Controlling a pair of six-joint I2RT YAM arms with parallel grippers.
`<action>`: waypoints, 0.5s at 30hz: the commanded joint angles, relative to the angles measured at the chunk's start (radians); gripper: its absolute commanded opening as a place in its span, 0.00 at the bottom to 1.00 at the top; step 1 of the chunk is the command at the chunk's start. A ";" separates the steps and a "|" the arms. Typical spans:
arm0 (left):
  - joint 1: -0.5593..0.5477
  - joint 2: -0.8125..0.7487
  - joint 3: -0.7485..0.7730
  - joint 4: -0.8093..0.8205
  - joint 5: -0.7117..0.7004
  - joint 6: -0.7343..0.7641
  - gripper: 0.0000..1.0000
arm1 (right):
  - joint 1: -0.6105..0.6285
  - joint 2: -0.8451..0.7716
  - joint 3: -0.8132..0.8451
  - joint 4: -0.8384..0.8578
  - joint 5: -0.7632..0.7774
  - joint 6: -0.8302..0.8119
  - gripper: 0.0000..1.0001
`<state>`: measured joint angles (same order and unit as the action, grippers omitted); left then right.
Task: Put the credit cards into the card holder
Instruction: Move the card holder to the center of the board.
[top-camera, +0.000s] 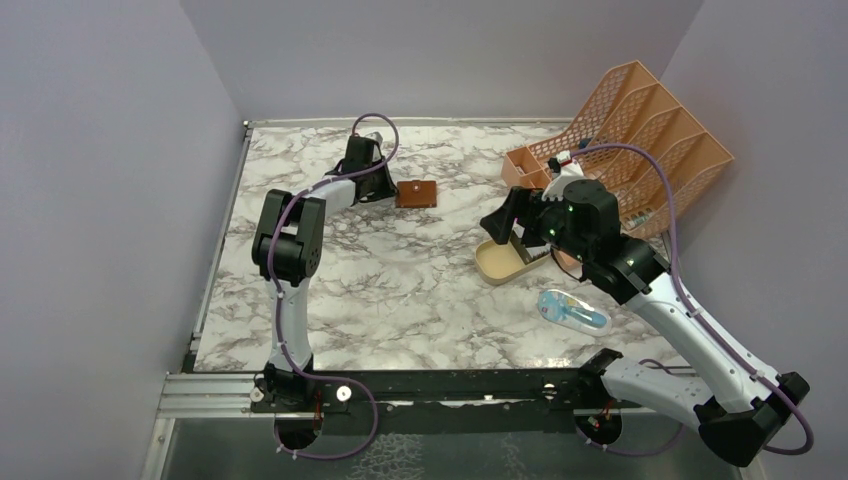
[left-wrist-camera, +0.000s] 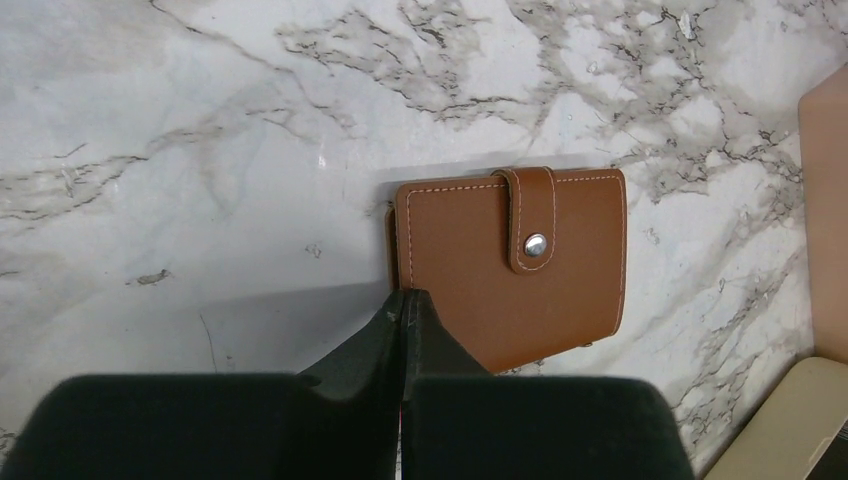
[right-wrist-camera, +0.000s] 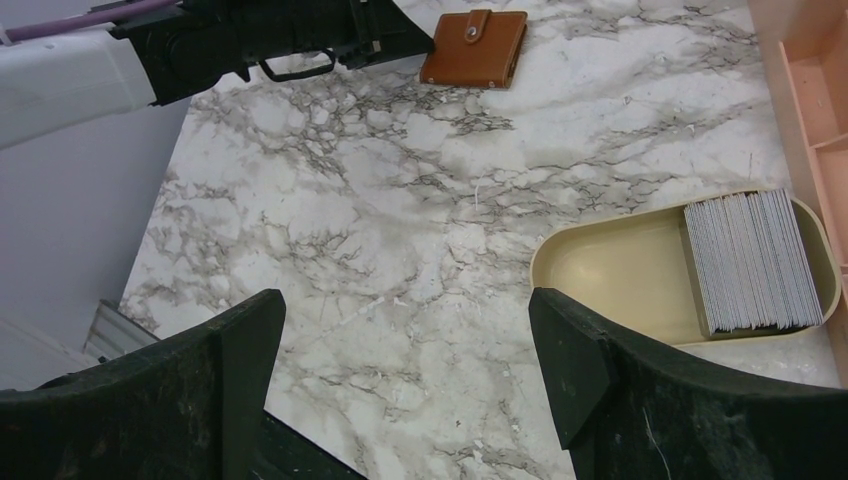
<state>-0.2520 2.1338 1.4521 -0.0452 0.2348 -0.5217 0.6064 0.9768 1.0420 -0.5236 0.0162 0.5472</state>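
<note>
The card holder (top-camera: 416, 193) (left-wrist-camera: 510, 265) (right-wrist-camera: 475, 47) is a brown leather wallet lying snapped closed on the marble, at the back middle. My left gripper (top-camera: 388, 188) (left-wrist-camera: 404, 296) is shut, its tips pressed together at the middle of the wallet's left edge with nothing visible between them. The credit cards (right-wrist-camera: 750, 262) are a pale grey-white stack lying in the right end of a tan tray (right-wrist-camera: 610, 270) (top-camera: 492, 265). My right gripper (top-camera: 512, 222) (right-wrist-camera: 405, 330) hovers open and empty just left of that tray. It hides the cards in the top view.
An orange mesh file rack (top-camera: 640, 140) (right-wrist-camera: 800, 90) stands at the back right, close behind the tray. A blue-and-clear packet (top-camera: 570, 310) lies on the table in front of the tray. Grey walls bound the table at left, back and right.
</note>
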 joint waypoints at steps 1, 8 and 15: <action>-0.004 -0.035 -0.027 -0.072 0.041 -0.038 0.00 | -0.007 -0.005 -0.009 -0.036 -0.006 0.008 0.93; -0.009 -0.135 -0.111 -0.219 0.006 -0.001 0.00 | -0.007 -0.004 -0.032 -0.044 -0.009 0.025 0.93; -0.031 -0.305 -0.316 -0.244 0.040 0.022 0.00 | -0.007 0.029 -0.050 -0.048 -0.046 0.046 0.91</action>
<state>-0.2607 1.9228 1.2224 -0.2207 0.2478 -0.5323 0.6064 0.9878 1.0122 -0.5652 0.0116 0.5755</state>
